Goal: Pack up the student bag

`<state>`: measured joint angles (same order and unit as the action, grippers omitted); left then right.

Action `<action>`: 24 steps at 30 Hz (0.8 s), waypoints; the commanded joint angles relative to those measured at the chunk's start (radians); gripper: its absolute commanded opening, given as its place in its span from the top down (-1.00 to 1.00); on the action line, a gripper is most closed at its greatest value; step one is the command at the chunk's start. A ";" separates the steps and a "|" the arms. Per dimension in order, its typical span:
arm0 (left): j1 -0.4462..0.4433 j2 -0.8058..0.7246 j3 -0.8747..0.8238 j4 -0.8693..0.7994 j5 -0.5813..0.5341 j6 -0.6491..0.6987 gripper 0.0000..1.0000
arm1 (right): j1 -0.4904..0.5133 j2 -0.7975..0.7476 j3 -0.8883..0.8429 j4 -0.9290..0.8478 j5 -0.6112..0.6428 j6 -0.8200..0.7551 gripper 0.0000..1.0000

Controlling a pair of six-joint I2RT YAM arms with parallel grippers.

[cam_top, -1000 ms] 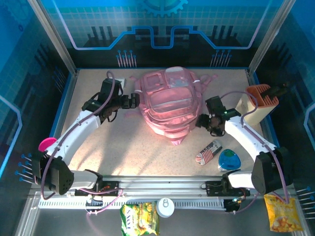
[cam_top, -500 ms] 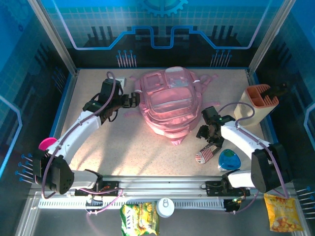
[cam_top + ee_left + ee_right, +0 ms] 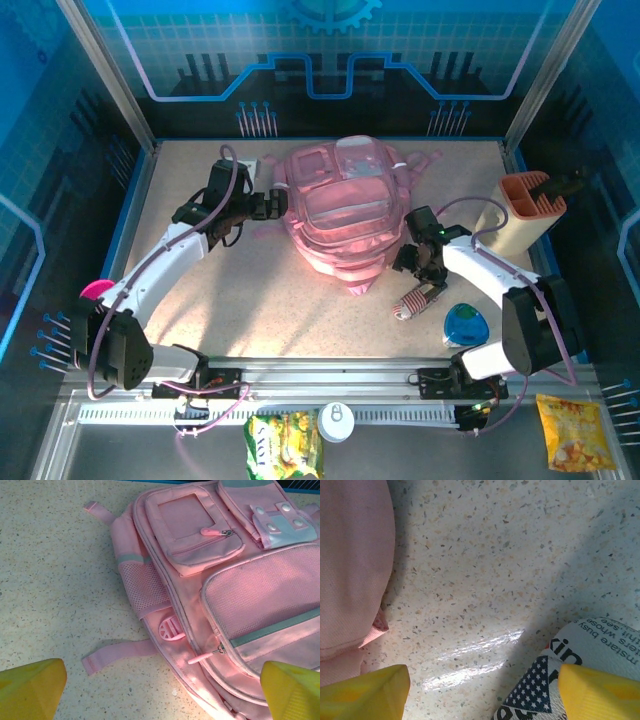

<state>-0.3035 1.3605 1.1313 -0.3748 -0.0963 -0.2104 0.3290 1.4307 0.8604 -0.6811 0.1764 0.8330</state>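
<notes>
Pink student bag (image 3: 340, 205) centre frame | my left end effector (image 3: 272, 203) open beside it | right end effector (image 3: 482, 690) open over flag-printed packet (image 3: 580, 645), pickup likely

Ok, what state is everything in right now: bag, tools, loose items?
student bag: lying front up, front pocket zipped shut.
left tool: open, empty, beside the bag's left side.
right tool: open, nothing between its fingers.
flag-printed packet: flat on the table, beside a right tool finger.
pen holder: standing, outside the bag.
</notes>
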 commanded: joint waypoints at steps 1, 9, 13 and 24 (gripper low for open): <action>0.009 0.008 0.025 0.016 0.025 -0.012 -0.99 | 0.010 -0.031 0.011 -0.032 0.007 -0.007 -0.57; 0.009 0.029 0.035 0.022 0.040 -0.012 -0.98 | 0.012 -0.098 -0.021 -0.156 0.043 0.091 -0.60; 0.009 0.035 0.032 0.022 0.041 -0.012 -0.99 | 0.012 -0.104 -0.007 -0.261 0.068 0.135 -0.65; 0.009 0.049 0.014 0.029 0.043 -0.023 -0.99 | -0.008 -0.077 -0.068 -0.255 0.012 0.163 -0.81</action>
<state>-0.3035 1.3964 1.1324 -0.3672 -0.0731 -0.2111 0.3275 1.3453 0.8158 -0.9260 0.2020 0.9661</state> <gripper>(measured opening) 0.992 0.904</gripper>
